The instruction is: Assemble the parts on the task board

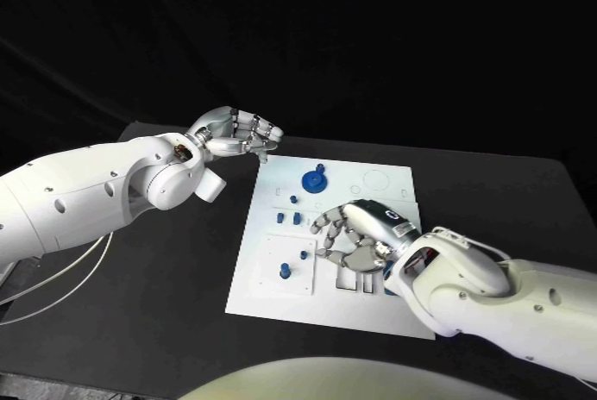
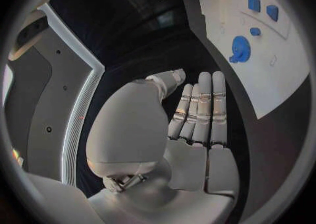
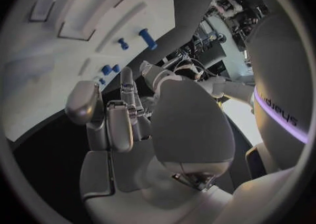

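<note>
I see black table [image 1: 149, 322] w/ white task board [image 1: 373, 307] flat on it, mid-table (small blue parts [image 1: 316, 181] on board).

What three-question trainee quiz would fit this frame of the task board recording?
1. True or false: the left hand holds a blue part.
2. Which hand is over the task board? A) left hand B) right hand C) both
3. Fill in: the large round blue part lies near the board's ____ edge, far from the robot.

Key: 1. False; in the left wrist view its fingers lie straight with nothing in them, and it hovers off the board's far left corner. 2. B; the right hand is high over the board's middle. Whether it holds a part cannot be told. 3. Far; smaller blue parts lie nearer the robot.
</note>
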Controlling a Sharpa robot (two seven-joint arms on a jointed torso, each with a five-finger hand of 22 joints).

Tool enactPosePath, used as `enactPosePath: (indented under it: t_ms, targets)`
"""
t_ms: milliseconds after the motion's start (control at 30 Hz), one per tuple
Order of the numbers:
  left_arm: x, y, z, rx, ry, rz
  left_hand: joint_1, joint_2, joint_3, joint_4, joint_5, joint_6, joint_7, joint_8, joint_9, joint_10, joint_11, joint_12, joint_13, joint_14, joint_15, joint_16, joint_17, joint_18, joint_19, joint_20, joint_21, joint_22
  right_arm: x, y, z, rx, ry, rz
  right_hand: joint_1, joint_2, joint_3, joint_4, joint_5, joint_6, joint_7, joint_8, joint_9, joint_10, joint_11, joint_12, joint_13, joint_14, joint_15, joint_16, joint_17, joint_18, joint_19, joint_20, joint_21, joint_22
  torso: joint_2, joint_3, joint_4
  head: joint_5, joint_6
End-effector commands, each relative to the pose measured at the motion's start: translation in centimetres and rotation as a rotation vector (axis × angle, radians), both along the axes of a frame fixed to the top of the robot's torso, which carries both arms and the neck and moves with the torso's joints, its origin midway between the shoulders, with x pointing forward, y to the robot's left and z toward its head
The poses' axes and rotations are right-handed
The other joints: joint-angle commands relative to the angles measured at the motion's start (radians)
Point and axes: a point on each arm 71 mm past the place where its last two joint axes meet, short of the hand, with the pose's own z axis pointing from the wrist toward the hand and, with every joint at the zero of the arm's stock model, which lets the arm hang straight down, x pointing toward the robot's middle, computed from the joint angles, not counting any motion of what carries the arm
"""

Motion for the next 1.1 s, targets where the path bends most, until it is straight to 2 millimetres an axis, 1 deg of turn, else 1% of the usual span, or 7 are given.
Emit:
enactPosePath:
  t_ms: [33, 100, 167, 200, 300, 633, 1100]
  targets:
    - [-0.1, 0.0, -0.1, -0.007, 0.007, -0.01, -0.003, 0.008, -0.001, 0.003, 0.004, -0.01, 0.025, 0.007, -0.001, -0.005, 0.001, 0.005, -0.001, -0.004, 0.001, 0.005, 0.001, 0.014, 0.004, 0.003, -0.006, -0.002, 0.7, -2.2, 0.1, 0.119, 0.201, -0.089, -0.019, 0.004, -0.041, 0.006, 0.004, 0.02, -0.019, 0.018, 0.006, 0.046, -0.021, 0.126, 0.098, 0.043, -0.021, 0.014, 0.02, -0.012, 0.015, -0.012, 0.036, 0.081, -0.003, -0.0025, -0.0029, -0.015, 0.004]
    - [-0.1, 0.1, -0.2, -0.005, 0.009, -0.007, -0.003, 0.008, -0.001, 0.003, 0.004, -0.011, 0.025, 0.007, -0.002, -0.006, 0.001, 0.006, -0.001, -0.004, 0.001, 0.005, 0.001, 0.014, 0.004, 0.003, -0.006, -0.002, 1.0, -4.2, 0.2, 0.119, 0.267, -0.143, -0.037, 0.017, -0.103, 0.024, 0.005, 0.005, -0.025, 0.05, 0.017, -0.025, -0.027, 0.391, 0.354, 0.046, -0.024, 0.021, 0.024, -0.018, 0.026, -0.023, 0.069, 0.101, -0.006, -0.0029, -0.0045, -0.024, 0.007]
    - [-0.2, 0.2, -0.3, -0.004, 0.012, -0.005, -0.003, 0.008, -0.001, 0.003, 0.004, -0.011, 0.025, 0.007, -0.002, -0.006, 0.001, 0.006, -0.001, -0.004, 0.001, 0.005, 0.001, 0.014, 0.004, 0.003, -0.006, -0.002, 1.1, -5.9, 0.2, 0.115, 0.319, -0.188, -0.05, 0.026, -0.134, 0.043, 0.004, -0.009, -0.027, 0.079, 0.029, 0.021, -0.027, 0.717, 0.712, 0.052, -0.026, 0.038, 0.053, -0.023, 0.034, -0.022, 0.094, 0.113, -0.008, -0.0028, -0.0065, -0.028, 0.006]
    - [-0.2, 0.2, -0.3, -0.003, 0.013, -0.004, -0.003, 0.008, -0.001, 0.003, 0.004, -0.011, 0.025, 0.007, -0.002, -0.006, 0.001, 0.006, -0.001, -0.004, 0.001, 0.005, 0.001, 0.014, 0.004, 0.003, -0.006, -0.002, 1.1, -6.7, 0.2, 0.111, 0.341, -0.206, -0.053, 0.037, -0.178, 0.063, 0.007, -0.023, -0.038, 0.124, 0.053, 0.1, -0.025, 0.993, 1.025, 0.065, -0.022, 0.073, 0.121, -0.028, 0.046, -0.023, 0.129, 0.13, -0.009, -0.0025, -0.0075, -0.031, 0.006]
    - [-0.2, 0.3, -0.4, -0.002, 0.016, -0.003, -0.003, 0.008, -0.001, 0.003, 0.004, -0.011, 0.025, 0.007, -0.002, -0.006, 0.001, 0.006, -0.001, -0.004, 0.001, 0.005, 0.001, 0.014, 0.004, 0.003, -0.006, -0.002, 0.7, -8.7, 0.1, 0.087, 0.387, -0.252, -0.067, 0.052, -0.24, 0.099, 0.005, -0.041, -0.032, 0.171, 0.08, 0.169, -0.025, 1.144, 1.213, 0.077, -0.025, 0.105, 0.192, -0.035, 0.059, -0.019, 0.168, 0.147, -0.012, -0.0016, -0.0105, -0.043, 0.004]
    - [-0.2, 0.3, -0.6, 0.0, 0.019, -0.001, -0.004, 0.007, -0.001, 0.003, 0.004, -0.011, 0.025, 0.008, -0.002, -0.006, 0.001, 0.007, -0.001, -0.004, 0.001, 0.005, 0.002, 0.014, 0.005, 0.003, -0.007, -0.002, -0.6, -13.6, -0.7, -0.067, 0.405, -0.374, -0.053, 0.081, -0.343, 0.129, 0.006, -0.066, -0.034, 0.232, 0.113, 0.233, -0.027, 1.238, 1.338, 0.09, -0.024, 0.135, 0.27, -0.048, 0.082, -0.019, 0.244, 0.177, -0.019, -0.0058, -0.021, -0.073, -0.009]
    - [-0.3, 0.5, -0.6, 0.001, 0.019, 0.001, -0.004, 0.007, -0.001, 0.003, 0.004, -0.011, 0.025, 0.008, -0.002, -0.006, 0.001, 0.007, -0.001, -0.004, 0.001, 0.005, 0.002, 0.014, 0.005, 0.003, -0.007, -0.002, -1.6, -13.1, -3.6, -0.184, 0.401, -0.388, -0.11, 0.11, -0.431, 0.134, 0.008, -0.064, -0.039, 0.25, 0.116, 0.229, -0.031, 1.234, 1.338, 0.091, -0.026, 0.139, 0.279, -0.051, 0.088, -0.02, 0.263, 0.187, -0.018, -0.0067, -0.0207, -0.076, -0.015]
